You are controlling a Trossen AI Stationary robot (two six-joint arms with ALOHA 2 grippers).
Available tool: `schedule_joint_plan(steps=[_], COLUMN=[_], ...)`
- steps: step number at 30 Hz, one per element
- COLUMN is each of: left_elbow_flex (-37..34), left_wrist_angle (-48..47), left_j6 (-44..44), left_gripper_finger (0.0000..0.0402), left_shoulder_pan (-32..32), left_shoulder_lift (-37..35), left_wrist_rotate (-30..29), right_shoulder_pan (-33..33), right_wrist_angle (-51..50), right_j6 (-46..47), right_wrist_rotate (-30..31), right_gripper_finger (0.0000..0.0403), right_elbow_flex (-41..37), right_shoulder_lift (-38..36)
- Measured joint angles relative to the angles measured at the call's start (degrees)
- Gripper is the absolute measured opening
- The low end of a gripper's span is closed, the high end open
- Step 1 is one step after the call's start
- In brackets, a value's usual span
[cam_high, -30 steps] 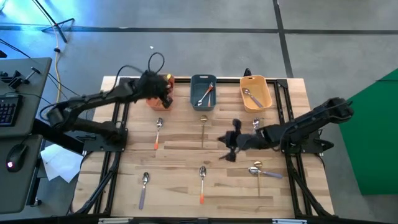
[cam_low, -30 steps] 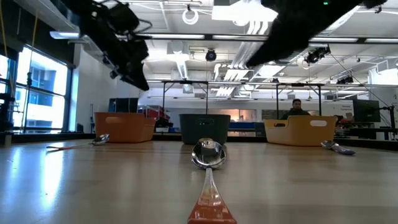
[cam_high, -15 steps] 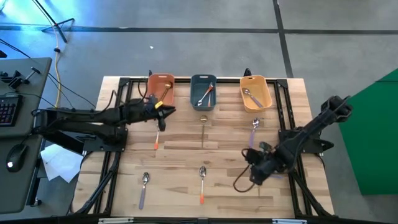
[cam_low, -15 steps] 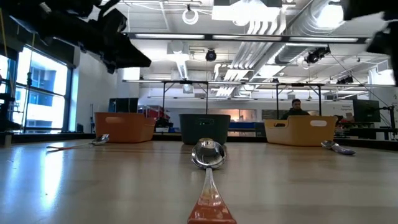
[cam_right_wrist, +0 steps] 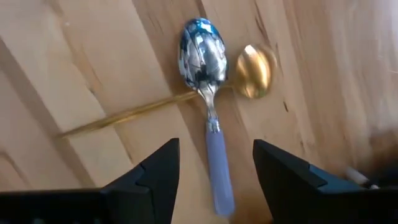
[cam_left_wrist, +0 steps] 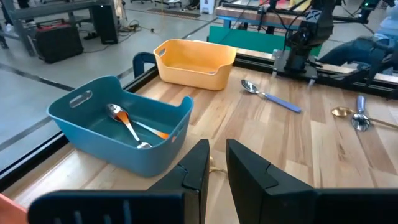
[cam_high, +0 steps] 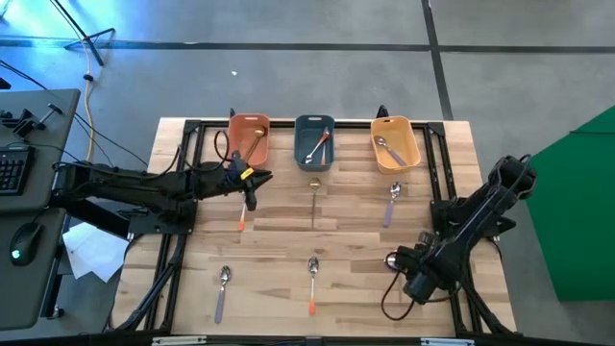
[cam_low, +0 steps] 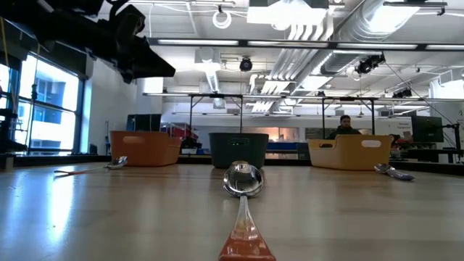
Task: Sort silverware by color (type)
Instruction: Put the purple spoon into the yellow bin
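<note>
Overhead, the table (cam_high: 288, 226) is a light wooden butcher-block top with black rails along its left, right and far sides, standing on a grey concrete floor (cam_high: 288, 67). Off its left edge sits a dark desk (cam_high: 29, 192) with a keyboard and mouse; a green panel (cam_high: 577, 211) stands off to the right.

The left hand (cam_high: 252, 180) hangs over the table's left half, just in front of the orange tray (cam_high: 248, 128). In the left wrist view its fingers (cam_left_wrist: 199, 163) stand almost together, with only a thin gap and nothing between them. A gold spoon (cam_high: 252, 146) lies in the orange tray. Just beside that hand an orange-handled spoon (cam_high: 244, 205) lies on the wood, and a lavender-handled spoon (cam_high: 222, 291) lies near the front edge.

At centre, the slate-blue tray (cam_high: 314, 141) holds what look like two orange-handled spoons (cam_left_wrist: 127, 124), though they overlap. Another gold spoon (cam_high: 313, 197) lies in front of it, and nearer the front edge lies an orange-handled spoon (cam_high: 312, 283).

To the right, the yellow tray (cam_high: 395, 144) holds a lavender spoon (cam_high: 384, 149); another (cam_high: 392, 203) lies in front of it. The right hand (cam_high: 415, 281) is low at the front right, fingers (cam_right_wrist: 152, 177) partly open and empty, straddling a lavender-handled spoon (cam_right_wrist: 211, 124) that crosses a gold spoon (cam_right_wrist: 180, 96).

The low view shows an open industrial hall with ceiling ducts (cam_low: 304, 29), windows, and a person (cam_low: 346, 125) far behind.
</note>
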Motion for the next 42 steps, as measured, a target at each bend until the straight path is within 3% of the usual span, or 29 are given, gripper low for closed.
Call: schedule_joint_plan(steps=[12, 15, 23, 26, 36, 42], left_elbow_flex=[0.0, 0.0, 0.0, 0.0, 0.0, 0.0], left_wrist_angle=[0.0, 0.1, 0.1, 0.1, 0.2, 0.7], left_j6=[-0.1, -0.1, -0.1, -0.6, -1.0, -1.0], left_gripper_finger=[0.0044, 0.0044, 0.0044, 0.0044, 0.0044, 0.0044], left_shoulder_pan=[0.0, 0.0, 0.0, 0.0, 0.0, 0.0], left_shoulder_lift=[0.0, 0.0, 0.0, 0.0, 0.0, 0.0], left_wrist_rotate=[0.0, 0.0, -0.1, -0.1, -0.1, -0.1], right_shoulder_pan=[-0.5, -0.5, -0.5, -0.5, -1.0, -9.9], right_wrist_angle=[20.4, 20.5, 20.6, 20.5, 7.6, -8.3], right_j6=[0.0, -0.5, -1.6, -2.0, -2.5, -1.9], right_wrist_rotate=[-3.5, -3.4, -3.6, -3.8, -0.1, 1.9], right_gripper_finger=[0.0181, 0.0154, 0.0029, 0.0019, 0.0024, 0.0033], right_elbow_flex=[-14.8, -14.9, -14.8, -14.8, -3.4, 4.6], right_shoulder_lift=[-0.3, -0.2, -0.1, -0.1, -1.7, -3.5])
